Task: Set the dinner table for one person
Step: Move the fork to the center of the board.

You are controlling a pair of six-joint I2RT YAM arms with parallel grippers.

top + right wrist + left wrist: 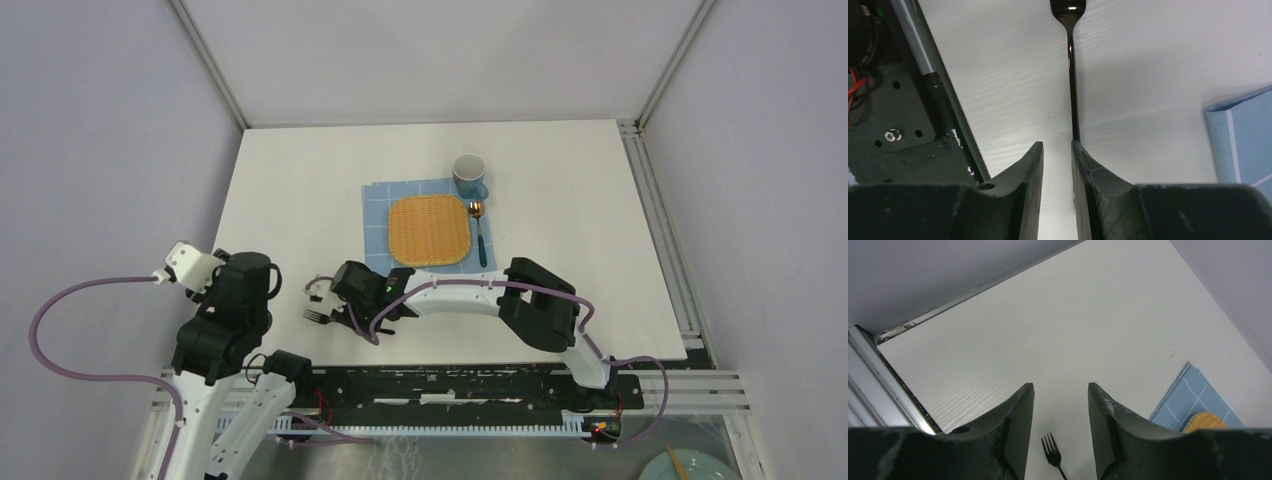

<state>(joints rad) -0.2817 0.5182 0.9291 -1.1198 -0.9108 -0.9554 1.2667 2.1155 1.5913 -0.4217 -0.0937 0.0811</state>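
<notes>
On the white dinner table (300,190), a black fork (318,315) lies near the front edge, left of the blue checked cloth (378,200). My right gripper (335,310) reaches left over the fork's handle. In the right wrist view the right gripper (1057,147) is open by a narrow gap, and the fork (1071,75) runs along the inner edge of its right finger. My left gripper (1060,390) hangs open and empty to the left of the fork (1052,452), whose tines show between its fingers. The cloth carries a woven mat (430,230), a blue cup (469,175) and a spoon (480,235).
A black base rail (450,385) with cables runs along the near edge. Metal frame posts (655,190) and grey walls close in the table's sides and back. A teal plate (690,465) sits off the table at the bottom right.
</notes>
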